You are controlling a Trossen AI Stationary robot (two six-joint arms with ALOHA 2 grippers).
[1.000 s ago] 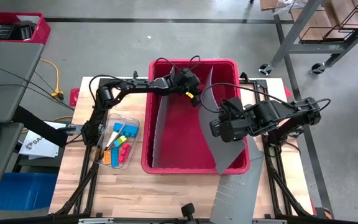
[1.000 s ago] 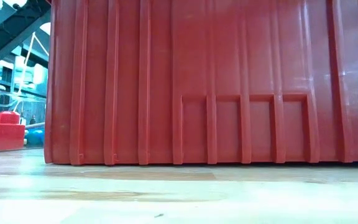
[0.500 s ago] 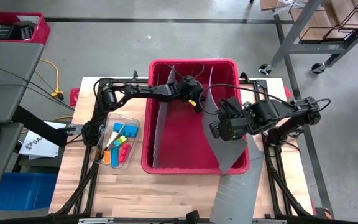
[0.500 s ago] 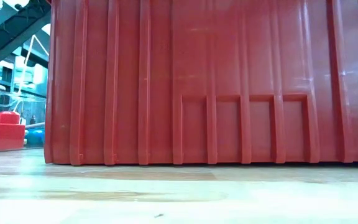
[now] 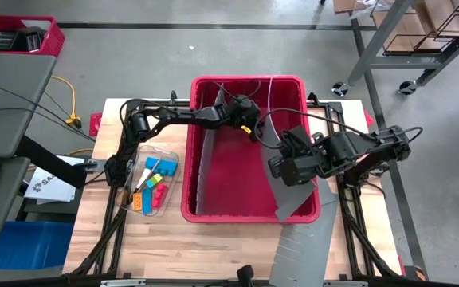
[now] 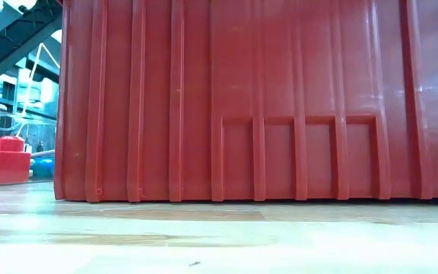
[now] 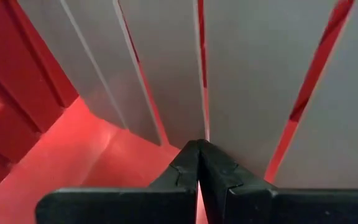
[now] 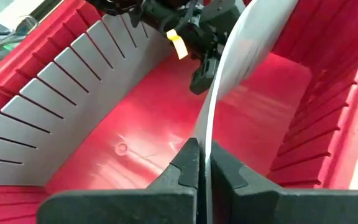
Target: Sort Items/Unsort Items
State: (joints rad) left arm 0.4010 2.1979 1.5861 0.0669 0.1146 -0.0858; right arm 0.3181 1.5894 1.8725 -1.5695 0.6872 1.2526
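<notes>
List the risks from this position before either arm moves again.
1. Only the right gripper pinches the gray divider: the left gripper is shut and empty near the bin's far end. The sheet is visibly bowed, so pulling may kink it or slip it free.
2. The two arms sit close inside the red bin; they might collide.
3. The items lie in the clear tray outside, untouched.
</notes>
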